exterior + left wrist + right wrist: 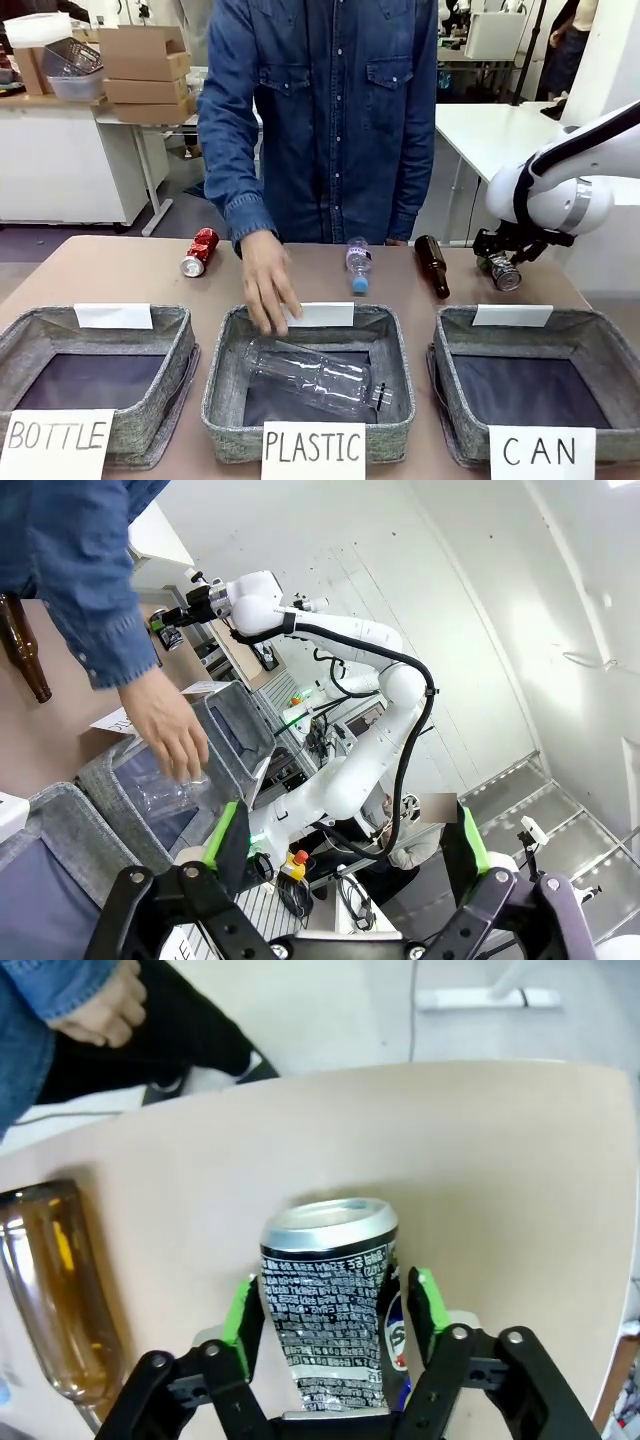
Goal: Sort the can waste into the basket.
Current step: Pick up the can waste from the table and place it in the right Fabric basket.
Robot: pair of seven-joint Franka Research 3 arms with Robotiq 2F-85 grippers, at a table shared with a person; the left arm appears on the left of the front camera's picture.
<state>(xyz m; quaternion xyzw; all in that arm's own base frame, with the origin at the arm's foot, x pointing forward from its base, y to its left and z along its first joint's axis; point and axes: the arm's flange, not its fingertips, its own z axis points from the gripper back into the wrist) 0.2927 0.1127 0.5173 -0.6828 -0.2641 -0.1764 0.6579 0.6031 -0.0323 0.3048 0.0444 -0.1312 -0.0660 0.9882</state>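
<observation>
— Where does the front camera sit?
— It's fixed on the robot's side of the counter (120,270), a little raised, facing across at the person (330,120) from mid-distance.
— And the left wrist?
— It sits behind the left claw (347,838), rolled sideways and tipped upward. It shares the person's hand (165,730) and the right arm (350,632) with the front view.
— The right wrist?
— Very close, looking down past the right claw (334,1315) at the counter's far edge. Its black can (325,1310) and brown bottle (55,1290) show in front too.
</observation>
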